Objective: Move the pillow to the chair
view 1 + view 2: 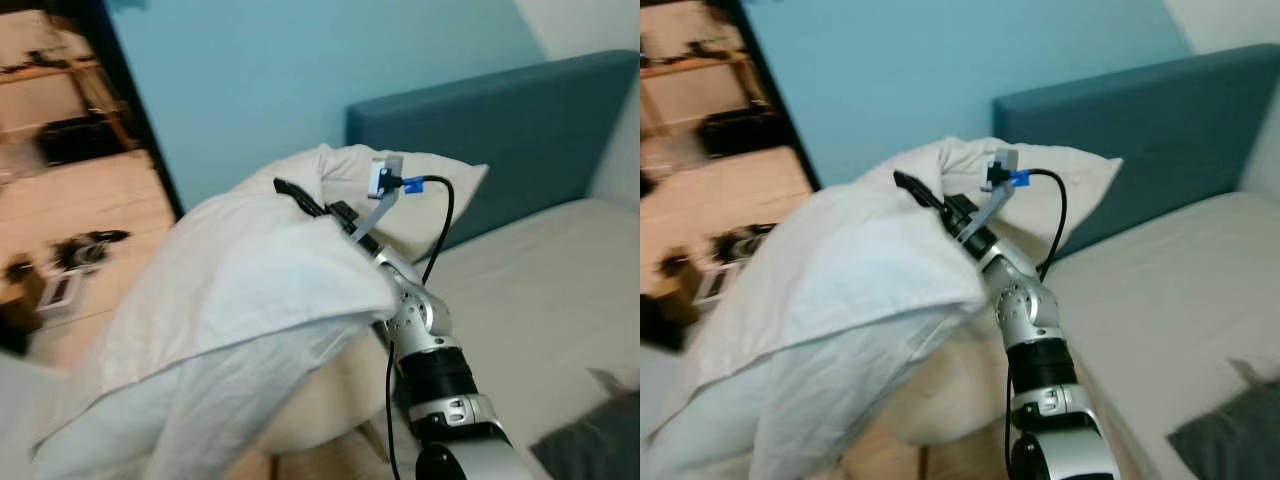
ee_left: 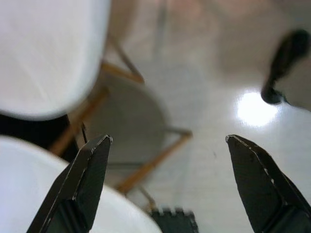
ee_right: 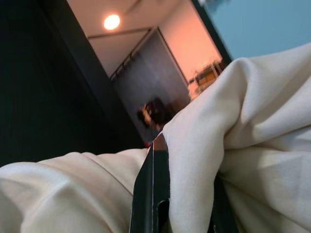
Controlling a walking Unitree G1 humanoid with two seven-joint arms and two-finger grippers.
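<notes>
The right end effector [image 1: 300, 200] is raised in the middle of the scene, its black fingers pinching a fold of the pillow [image 1: 230, 300]. The right wrist view shows cream cloth bunched tight between the two fingers [image 3: 153, 194]. The pillow hangs off the grip, held up in the air and draping down to the left and near side, covering much of the left half of the eye views. The pillow's other end shows against the blue headboard [image 1: 530, 120] at the far end of the bed [image 1: 540, 310], just behind the raised arm. A dark cloth [image 1: 600, 435] lies on the bed at the near right. A black cable [image 1: 440, 225] loops from a small mount on the wrist down along the silver arm.

The left end effector [image 2: 167, 155] hangs low with its fingers spread wide apart, nothing between them. Below it the left wrist view shows a white chair [image 2: 48, 53] with wooden legs standing on a pale, shiny floor [image 2: 214, 97].

To the far left, a dark doorway frame [image 1: 140, 120] opens onto another room, blurred.
</notes>
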